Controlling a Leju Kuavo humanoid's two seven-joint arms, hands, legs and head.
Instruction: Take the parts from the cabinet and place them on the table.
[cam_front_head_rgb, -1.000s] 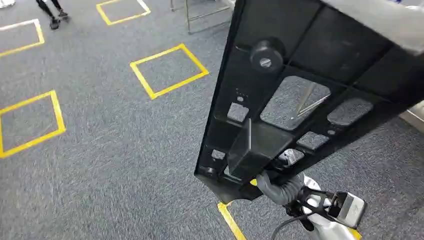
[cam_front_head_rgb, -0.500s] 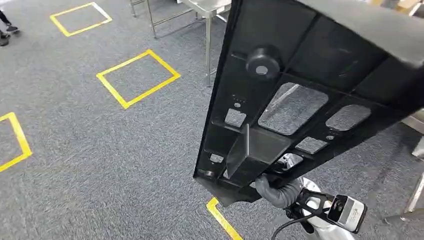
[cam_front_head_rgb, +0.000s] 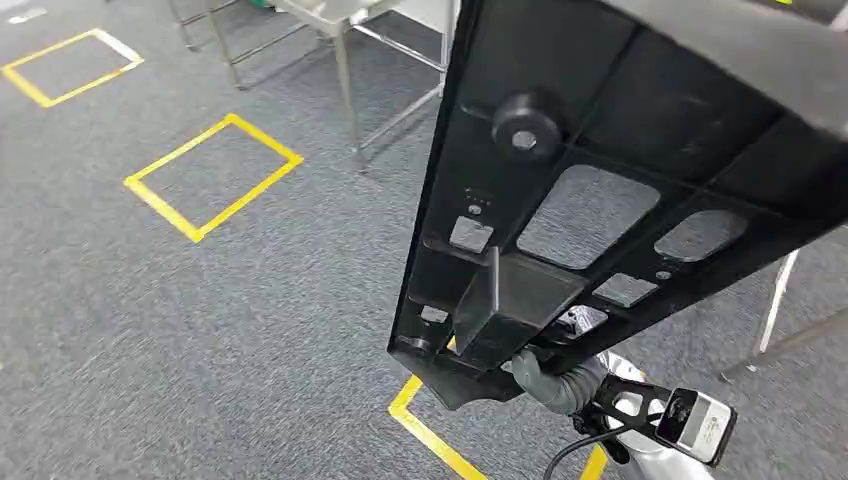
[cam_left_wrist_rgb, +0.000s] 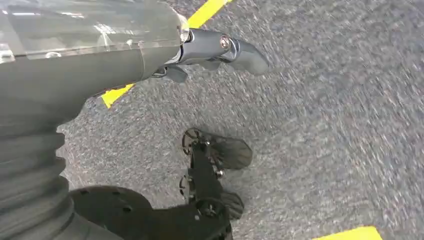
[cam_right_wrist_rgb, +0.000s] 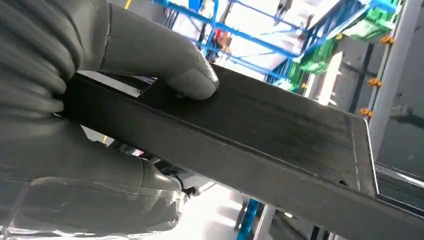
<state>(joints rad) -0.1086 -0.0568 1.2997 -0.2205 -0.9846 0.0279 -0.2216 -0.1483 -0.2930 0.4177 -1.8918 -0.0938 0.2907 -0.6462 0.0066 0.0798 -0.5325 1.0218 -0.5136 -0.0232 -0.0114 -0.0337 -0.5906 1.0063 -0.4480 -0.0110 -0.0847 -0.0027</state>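
At the lower right of the head view, right hand grips the near end of a big black panel. Right wrist view confirms it: thumb pressed on the panel's flat face, rest of the hand wrapped under the edge. Firm grasp, panel clamped between.

Panel is carried in the air, tilted, running from the hand up and away toward the upper right of the head view. Ribbed underside faces the camera: round knob, several cutouts with carpet visible through them.

Left hand hangs over the floor, holding nothing, fingers loosely extended and apart.

Below: grey carpet with yellow tape squares. Metal table legs stand on the carpet just beyond the panel's far left edge.
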